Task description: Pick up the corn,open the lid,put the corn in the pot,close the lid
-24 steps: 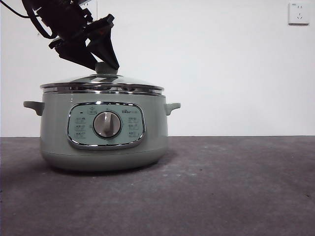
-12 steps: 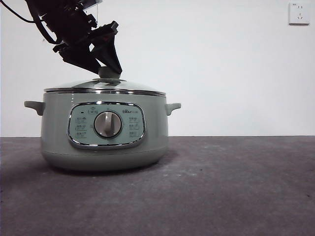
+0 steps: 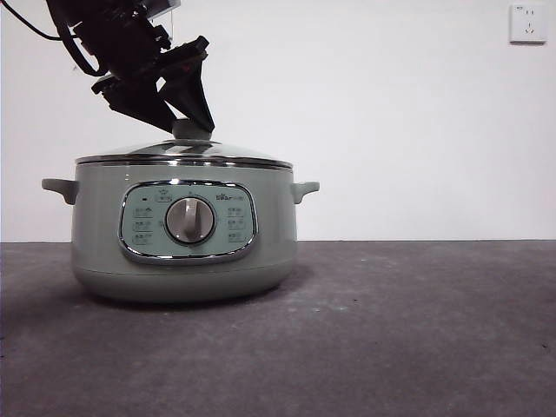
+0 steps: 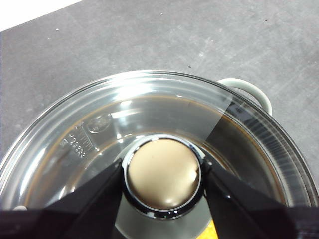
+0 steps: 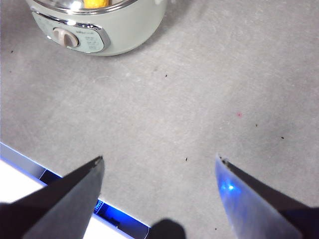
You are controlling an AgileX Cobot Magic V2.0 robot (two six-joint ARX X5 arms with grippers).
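The sage-green pot (image 3: 182, 252) stands on the left of the dark table. The glass lid (image 3: 182, 149) lies flat on its rim. My left gripper (image 3: 189, 123) comes down from the upper left and is shut on the lid's knob (image 4: 162, 174), one jaw pressed to each side. A bit of the yellow corn (image 4: 213, 232) shows through the glass inside the pot, and also in the right wrist view (image 5: 94, 4). My right gripper (image 5: 159, 159) is open and empty, above bare table in front of the pot (image 5: 124, 30); it is out of the front view.
A pot handle (image 4: 249, 89) sticks out beyond the lid. The table's front edge with a white and blue strip (image 5: 30, 174) lies below the right gripper. A wall socket (image 3: 527, 23) is at the upper right.
A second ago the lid was held slightly raised and tilted above the rim. My left gripper has lowered it, and it now sits flat on the pot. The pot has not moved.
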